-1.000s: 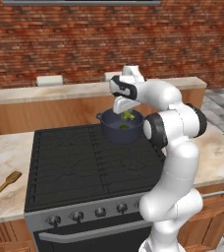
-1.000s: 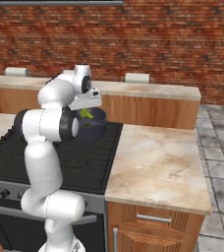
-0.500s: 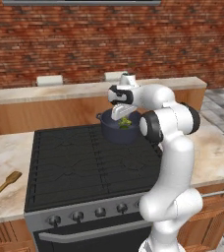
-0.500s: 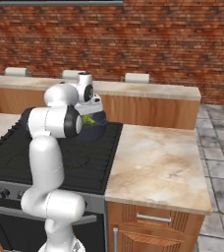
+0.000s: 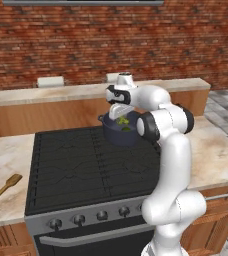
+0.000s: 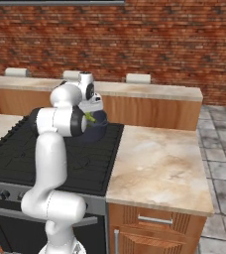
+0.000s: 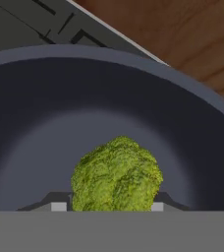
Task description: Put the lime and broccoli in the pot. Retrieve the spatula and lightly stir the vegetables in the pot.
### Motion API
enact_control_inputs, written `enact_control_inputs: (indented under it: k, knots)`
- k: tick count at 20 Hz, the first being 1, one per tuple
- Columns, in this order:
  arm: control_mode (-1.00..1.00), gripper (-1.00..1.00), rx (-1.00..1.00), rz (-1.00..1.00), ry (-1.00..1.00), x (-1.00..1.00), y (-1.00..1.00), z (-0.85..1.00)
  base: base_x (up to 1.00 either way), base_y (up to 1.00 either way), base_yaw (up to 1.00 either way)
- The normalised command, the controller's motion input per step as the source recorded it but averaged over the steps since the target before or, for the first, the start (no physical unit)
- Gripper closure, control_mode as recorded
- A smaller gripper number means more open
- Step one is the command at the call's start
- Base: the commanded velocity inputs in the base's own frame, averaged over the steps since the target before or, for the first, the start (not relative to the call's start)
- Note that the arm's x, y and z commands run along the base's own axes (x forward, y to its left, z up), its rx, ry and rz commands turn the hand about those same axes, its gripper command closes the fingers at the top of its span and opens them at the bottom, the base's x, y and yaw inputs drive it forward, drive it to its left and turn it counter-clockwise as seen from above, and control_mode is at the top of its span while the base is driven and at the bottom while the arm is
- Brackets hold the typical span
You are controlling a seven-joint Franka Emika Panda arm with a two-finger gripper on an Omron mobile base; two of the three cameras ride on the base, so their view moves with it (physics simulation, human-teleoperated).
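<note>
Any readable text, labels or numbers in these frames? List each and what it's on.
None: no legible text in any view.
The black stove's front knobs carry no markings that can be made out.
The dark navy-grey round pot, the bumpy green broccoli floret and the light-brown wooden spatula are plain.

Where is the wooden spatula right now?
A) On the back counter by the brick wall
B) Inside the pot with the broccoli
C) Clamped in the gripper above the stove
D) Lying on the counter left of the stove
D: the spatula lies flat on the marble counter left of the stove, far from the pot where the gripper works.
</note>
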Motion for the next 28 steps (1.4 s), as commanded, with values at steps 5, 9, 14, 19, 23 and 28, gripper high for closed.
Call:
enact_control_inputs:
  k: [5,9,14,19,23,28]
  knots:
    - [-1.00,1.00,0.00,0.00,0.00,0.00,0.00,0.00,0.00,0.00,0.00]
    - [-1.00,-1.00,0.00,0.00,0.00,0.00,0.00,0.00,0.00,0.00,0.00]
    - [-1.00,-1.00,0.00,0.00,0.04,-0.01,0.00,0.00,0.00,0.00,0.00]
    - [-1.00,-1.00,0.00,0.00,0.09,-0.16,0.00,0.06,0.00,0.00,0.00]
    - [-1.00,-1.00,0.00,0.00,0.00,-0.59,-0.01,0.38,0.00,0.00,0.00]
    - [-1.00,-1.00,0.00,0.00,-0.01,-0.96,-0.22,0.19,0.00,0.00,0.00]
